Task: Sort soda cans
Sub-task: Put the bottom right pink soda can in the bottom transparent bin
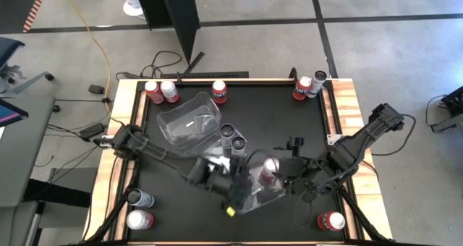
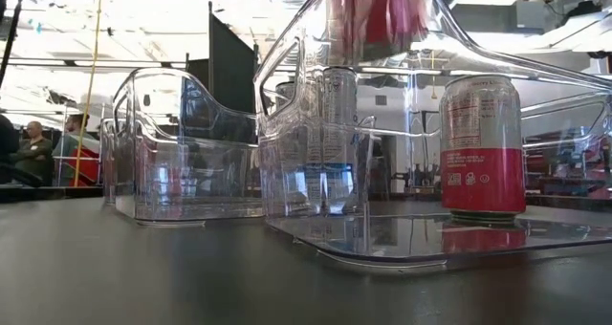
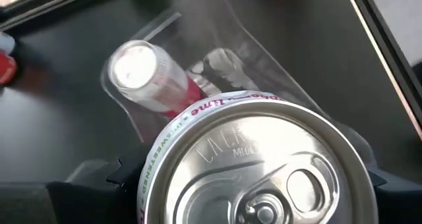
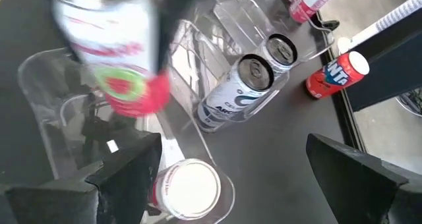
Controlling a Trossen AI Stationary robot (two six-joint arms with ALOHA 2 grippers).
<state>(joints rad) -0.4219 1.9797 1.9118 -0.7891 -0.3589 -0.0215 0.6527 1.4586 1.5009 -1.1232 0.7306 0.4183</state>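
My left gripper is shut on a white-and-red soda can over the near clear tub. In the low view that can shows high up, behind the tub wall. A second white-and-red can stands upright on the tub's floor. My right gripper is open at the tub's right side and touches nothing. Two grey cans stand inside another clear tub. My left gripper holds the white-and-red can by its side wall just under the silver top, pinched between the two fingers, one on either side. The fingers come from above. The can is lifted clear of the tub floor and roughly upright.
A larger clear tub lies toward the far left. Red and white cans stand along the far edge. Two cans are at the near left corner, one at the near right. Wooden rails border the black mat.
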